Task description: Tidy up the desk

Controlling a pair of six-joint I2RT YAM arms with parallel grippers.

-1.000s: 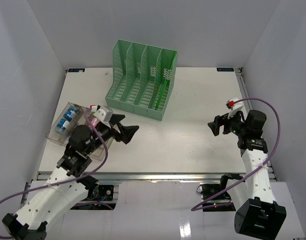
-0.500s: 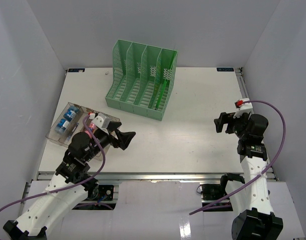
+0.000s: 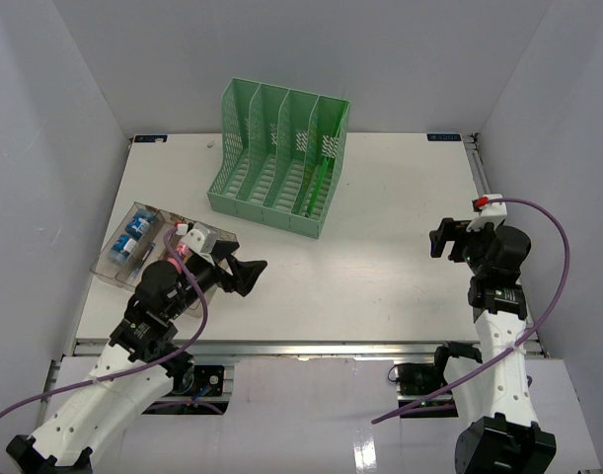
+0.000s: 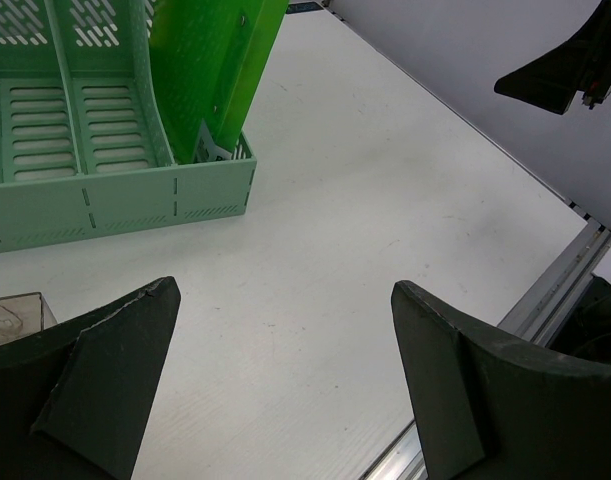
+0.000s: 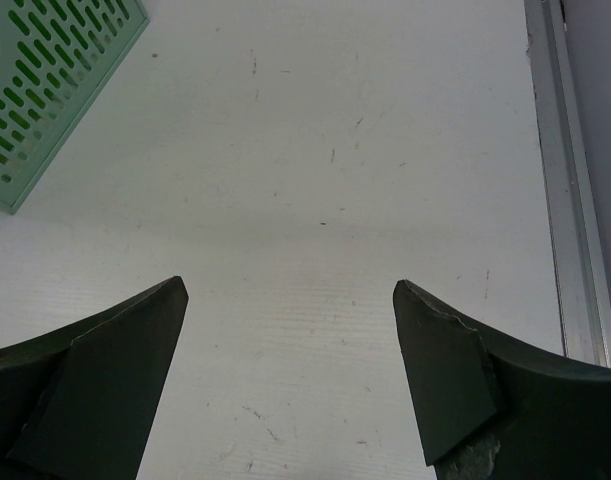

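The white desk (image 3: 380, 247) fills the top view, with a metal rail along its front edge. A mint-green file rack (image 3: 278, 158) stands at the back centre with a bright green folder (image 3: 321, 168) in its right slot; the rack (image 4: 95, 130) and folder (image 4: 210, 60) also show in the left wrist view. A clear plastic tray (image 3: 133, 247) holding small blue and white items lies at the left. My left gripper (image 3: 250, 275) is open and empty beside the tray. My right gripper (image 3: 441, 240) is open and empty above bare desk (image 5: 315, 200) at the right.
Grey walls enclose the desk on three sides. A metal rail (image 5: 565, 200) runs along the desk's right edge. A corner of the rack (image 5: 45, 100) shows in the right wrist view. The right gripper's dark finger shows far right in the left wrist view (image 4: 570, 70).
My left arm has barely moved, its gripper still close to the tray. My right arm has pulled back to the right and up. Both grippers stay open.
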